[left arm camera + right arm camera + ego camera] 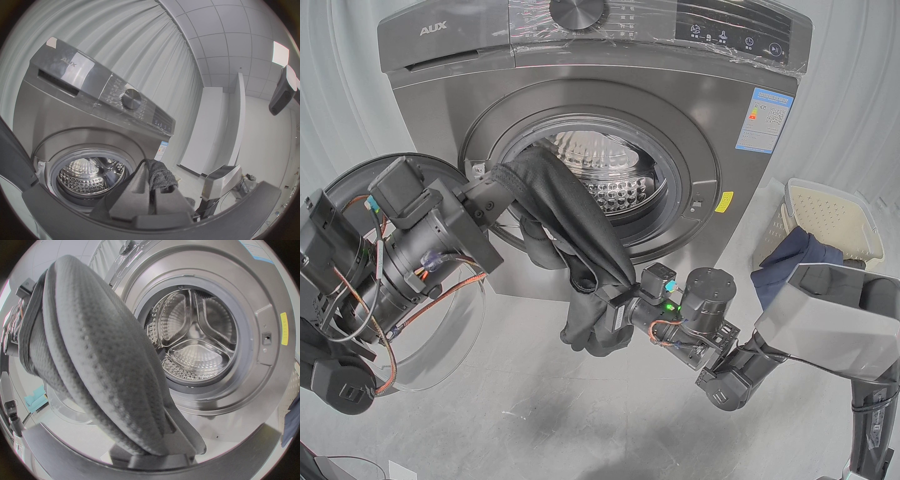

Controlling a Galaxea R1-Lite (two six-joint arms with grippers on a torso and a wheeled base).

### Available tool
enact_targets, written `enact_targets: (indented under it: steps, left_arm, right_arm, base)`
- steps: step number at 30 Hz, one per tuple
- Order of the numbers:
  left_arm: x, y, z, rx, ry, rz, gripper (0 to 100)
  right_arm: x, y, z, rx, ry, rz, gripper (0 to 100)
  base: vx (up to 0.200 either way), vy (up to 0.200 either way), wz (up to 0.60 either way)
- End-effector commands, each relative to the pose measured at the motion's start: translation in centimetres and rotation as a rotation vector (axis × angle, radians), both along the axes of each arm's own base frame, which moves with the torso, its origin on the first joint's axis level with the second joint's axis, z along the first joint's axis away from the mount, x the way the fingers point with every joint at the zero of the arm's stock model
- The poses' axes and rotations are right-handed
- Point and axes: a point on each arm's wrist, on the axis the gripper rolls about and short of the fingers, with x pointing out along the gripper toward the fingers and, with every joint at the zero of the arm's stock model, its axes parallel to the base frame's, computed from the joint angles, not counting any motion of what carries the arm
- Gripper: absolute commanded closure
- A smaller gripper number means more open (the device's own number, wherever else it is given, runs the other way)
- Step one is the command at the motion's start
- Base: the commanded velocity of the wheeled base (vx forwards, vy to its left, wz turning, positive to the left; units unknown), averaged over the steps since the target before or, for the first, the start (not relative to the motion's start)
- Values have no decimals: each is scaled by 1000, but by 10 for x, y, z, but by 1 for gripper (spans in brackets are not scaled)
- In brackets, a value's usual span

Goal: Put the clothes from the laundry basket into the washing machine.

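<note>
A black garment (575,212) stretched between the left pincer (490,187) and the right pincer (622,294), each pinching one end, before the open washing machine (687,112)

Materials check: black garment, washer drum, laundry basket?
The black garment looks like knit mesh fabric, matte; fine dimples show. The drum is probably stainless steel: shiny, perforated. The laundry basket seems moulded plastic, cream, matte, with rows of holes.

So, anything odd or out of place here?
Crinkled clear film covers the washing machine control panel, like packaging. A blue garment droops over the laundry basket rim. The black garment is stretched between left gripper and right gripper, outside the drum.
</note>
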Motion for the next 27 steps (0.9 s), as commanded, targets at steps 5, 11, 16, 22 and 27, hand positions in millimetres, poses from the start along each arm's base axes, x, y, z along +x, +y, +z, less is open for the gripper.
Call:
enact_targets:
  steps: [5,11,16,22,27]
  left_arm:
    - [26,10,-34,68,107,84,100]
    - [32,9,-66,147,190,92,100]
    - [40,6,-96,223,242,102,100]
    - [50,1,-129,272,279,89,100]
    - [55,2,-140,297,300,103,100]
  right_arm:
    - [-6,-34,42,55,-46,-62,100]
    - [-11,-37,59,90,-68,-65,100]
    - [-15,-34,69,113,-82,-71,100]
    - [-20,-28,79,140,-102,-54,100]
    - [-25,-22,82,147,-107,-34,100]
  base:
    - [0,0,0]
    - [0,0,0]
    - [0,0,0]
    - [0,0,0]
    - [0,0,0]
